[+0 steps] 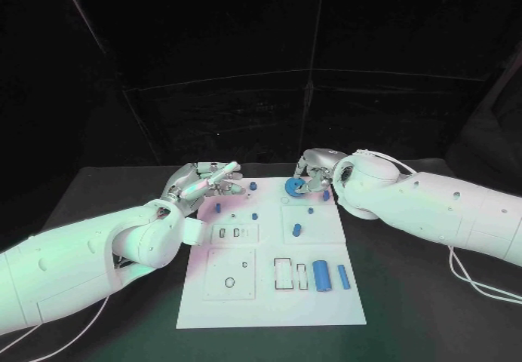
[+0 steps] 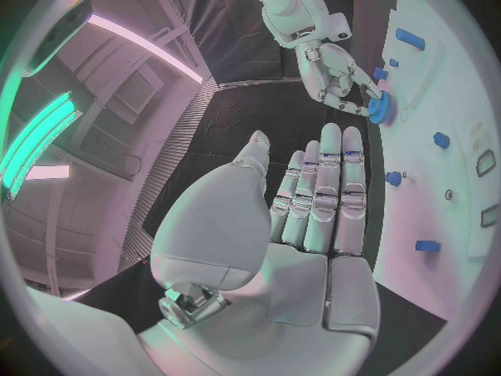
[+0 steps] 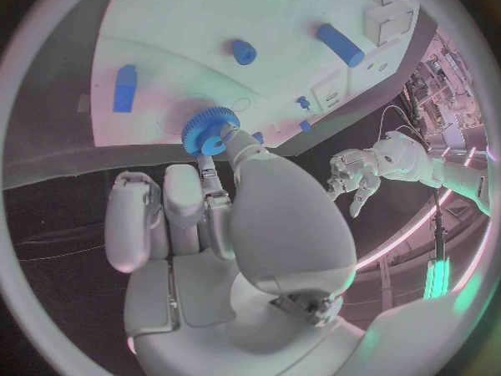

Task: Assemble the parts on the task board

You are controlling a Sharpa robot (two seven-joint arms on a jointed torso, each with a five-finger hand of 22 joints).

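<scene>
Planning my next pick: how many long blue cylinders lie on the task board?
2: a thick cylinder and a thin cylinder right of it, side by side near the task board's near right corner. Others may be hidden farther back.

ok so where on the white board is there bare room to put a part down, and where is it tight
The near edge of the white task board, below the two long blue cylinders and the rectangular slots, is bare. The strip between the middle recesses looks free too. The far end is crowded: small blue pegs, the left hand open above it, and the right hand holding the blue gear.
</scene>
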